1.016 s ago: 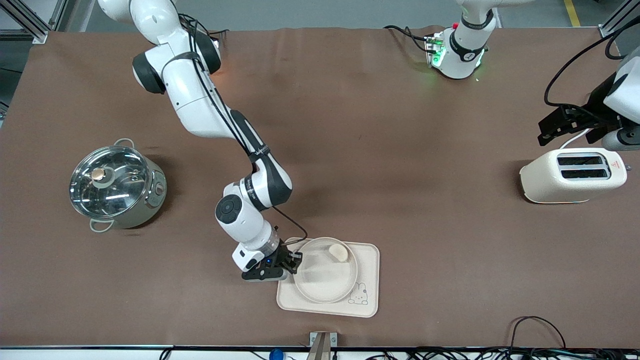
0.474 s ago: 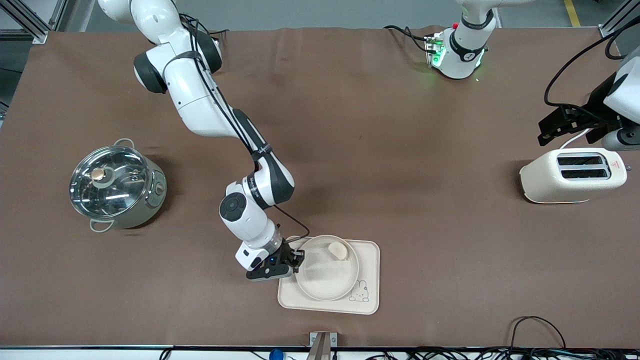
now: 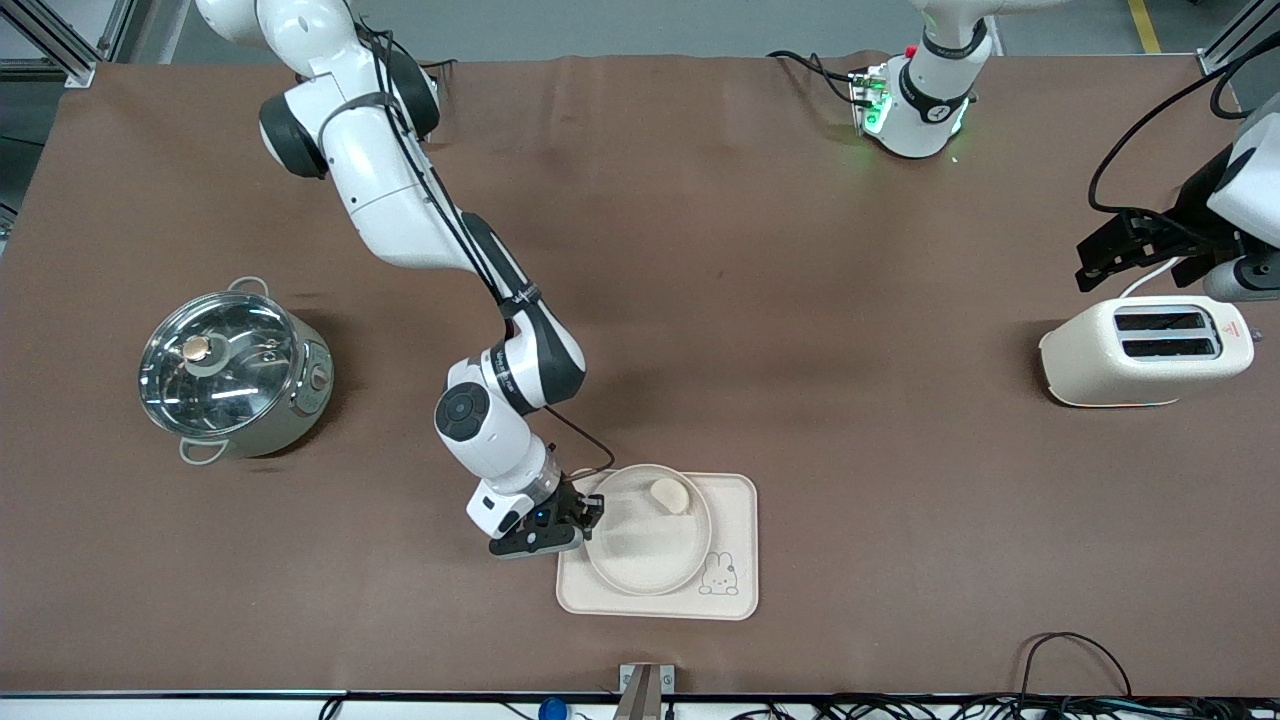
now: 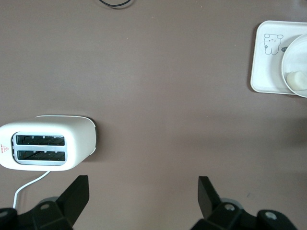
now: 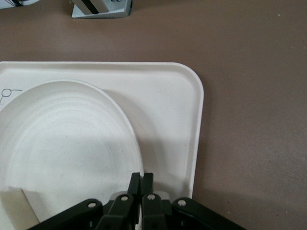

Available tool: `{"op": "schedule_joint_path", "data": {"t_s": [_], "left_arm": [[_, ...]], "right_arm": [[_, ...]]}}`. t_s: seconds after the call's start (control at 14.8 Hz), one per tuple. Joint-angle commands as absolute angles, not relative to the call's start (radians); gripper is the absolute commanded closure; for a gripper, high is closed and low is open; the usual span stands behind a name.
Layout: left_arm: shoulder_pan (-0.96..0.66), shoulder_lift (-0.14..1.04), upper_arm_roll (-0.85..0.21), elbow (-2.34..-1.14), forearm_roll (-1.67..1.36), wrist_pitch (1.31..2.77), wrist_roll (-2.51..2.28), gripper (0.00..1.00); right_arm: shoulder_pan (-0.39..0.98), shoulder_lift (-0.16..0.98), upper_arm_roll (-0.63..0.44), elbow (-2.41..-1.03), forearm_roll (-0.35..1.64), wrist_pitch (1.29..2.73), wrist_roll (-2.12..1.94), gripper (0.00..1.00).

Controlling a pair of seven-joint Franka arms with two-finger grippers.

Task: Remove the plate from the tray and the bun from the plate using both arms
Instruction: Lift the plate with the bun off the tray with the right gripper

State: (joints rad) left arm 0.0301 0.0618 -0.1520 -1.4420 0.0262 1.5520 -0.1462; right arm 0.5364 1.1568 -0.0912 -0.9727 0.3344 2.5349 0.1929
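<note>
The round cream plate [image 3: 640, 550] sits over the rectangular rabbit tray [image 3: 735, 520], near the front edge of the table. The small pale bun [image 3: 670, 494] lies in the plate, on the part farther from the front camera. My right gripper [image 3: 590, 515] is shut on the plate's rim at the side toward the right arm's end. The right wrist view shows its fingertips [image 5: 141, 178] pinching the rim of the plate [image 5: 62, 143] over the tray [image 5: 168, 96]. I cannot tell whether the plate rests fully on the tray. My left gripper [image 4: 142, 184] is open and empty, above the table by the toaster [image 4: 45, 143].
A steel pot with a glass lid [image 3: 235, 370] stands toward the right arm's end. The cream toaster [image 3: 1145, 350] stands at the left arm's end, its cord trailing. The left wrist view also shows the tray [image 4: 268, 72] and bun [image 4: 297, 80] in the distance.
My right gripper has shifted the plate with the bun slightly. The tray has shifted slightly away from the front camera. The left arm has not moved.
</note>
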Motion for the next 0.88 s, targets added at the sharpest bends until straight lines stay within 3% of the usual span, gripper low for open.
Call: {"op": "schedule_joint_path", "data": {"t_s": [0.0,0.41,0.81], "left_arm": [[0.037,0.066,-0.156,-1.427,0.012,1.539,-0.138,0.00],[0.037,0.066,-0.156,-1.427,0.012,1.539,-0.138,0.00],[0.037,0.066,-0.156,-1.428,0.012,1.539,-0.137,0.00]], "right_arm": [[0.548,1.069,-0.092,-1.121,0.319,2.534,0.169,0.99],[0.545,0.976,-0.086,-1.134,0.330,2.449,0.176,0.99],[0.586,0.760,-0.072,-1.440,0.330,2.448,0.169,0.99]]}}
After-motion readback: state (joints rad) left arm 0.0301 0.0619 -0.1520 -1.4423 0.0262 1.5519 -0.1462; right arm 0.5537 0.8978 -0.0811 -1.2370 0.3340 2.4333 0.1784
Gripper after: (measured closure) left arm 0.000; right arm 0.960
